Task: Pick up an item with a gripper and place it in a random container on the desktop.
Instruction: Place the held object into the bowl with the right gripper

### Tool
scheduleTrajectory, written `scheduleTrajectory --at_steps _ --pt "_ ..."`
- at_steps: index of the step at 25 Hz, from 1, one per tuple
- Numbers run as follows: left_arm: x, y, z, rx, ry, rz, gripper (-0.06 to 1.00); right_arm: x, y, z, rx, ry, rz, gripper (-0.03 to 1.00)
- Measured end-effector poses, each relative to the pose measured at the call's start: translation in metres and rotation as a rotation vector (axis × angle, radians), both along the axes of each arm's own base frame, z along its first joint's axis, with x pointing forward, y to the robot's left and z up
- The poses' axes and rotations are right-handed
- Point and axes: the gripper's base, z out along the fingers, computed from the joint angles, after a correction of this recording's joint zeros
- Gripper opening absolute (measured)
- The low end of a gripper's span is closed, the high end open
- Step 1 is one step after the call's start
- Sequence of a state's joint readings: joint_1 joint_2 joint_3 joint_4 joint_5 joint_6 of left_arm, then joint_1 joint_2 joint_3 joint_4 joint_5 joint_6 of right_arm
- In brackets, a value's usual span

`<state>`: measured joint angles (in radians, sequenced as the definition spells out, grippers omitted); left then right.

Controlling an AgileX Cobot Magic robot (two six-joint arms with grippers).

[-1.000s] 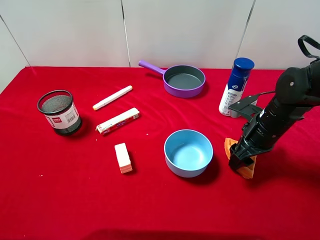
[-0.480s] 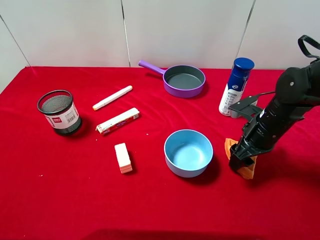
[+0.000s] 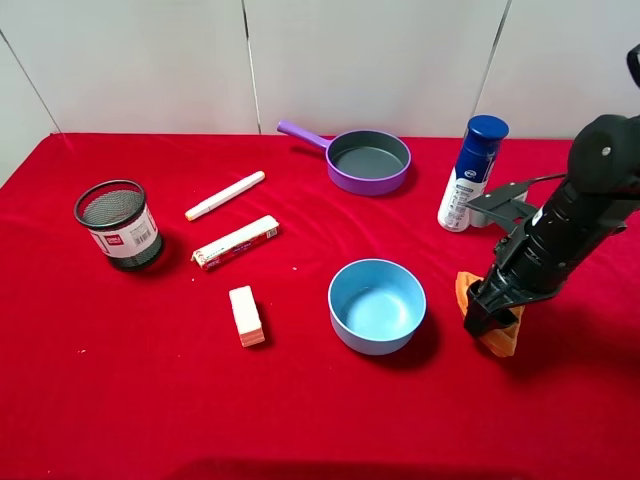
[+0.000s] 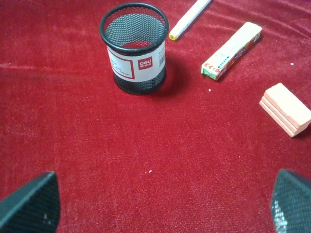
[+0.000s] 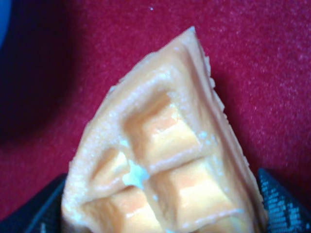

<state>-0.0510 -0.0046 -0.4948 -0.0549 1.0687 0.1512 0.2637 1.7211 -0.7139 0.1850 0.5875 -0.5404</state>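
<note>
The right gripper [image 3: 481, 319], clamped on the waffle wedge [image 3: 502, 341], hides most of it just beside the blue bowl [image 3: 375, 345].

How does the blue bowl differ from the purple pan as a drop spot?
The blue bowl is handleless and deep-walled; the purple pan has a long handle and a shallow dark dish. The bowl sits beside the waffle wedge in the right gripper; the pan lies farther back. Both are round, upright and empty.
</note>
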Motion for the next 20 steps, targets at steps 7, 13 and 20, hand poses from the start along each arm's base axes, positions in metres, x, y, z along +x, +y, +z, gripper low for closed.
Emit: scheduleTrajectory --at_steps 7,13,20 --pt "0.000 0.000 0.000 0.000 0.000 0.000 0.85 -0.006 -0.001 0.014 0.008 0.012 -0.042 0.54" --pt "0.000 0.000 0.000 0.000 0.000 0.000 0.85 -0.013 -0.002 0.025 0.012 0.037 -0.084 0.54" --pt "0.000 0.000 0.000 0.000 0.000 0.000 0.85 -0.023 -0.004 0.043 0.020 0.059 -0.120 0.54"
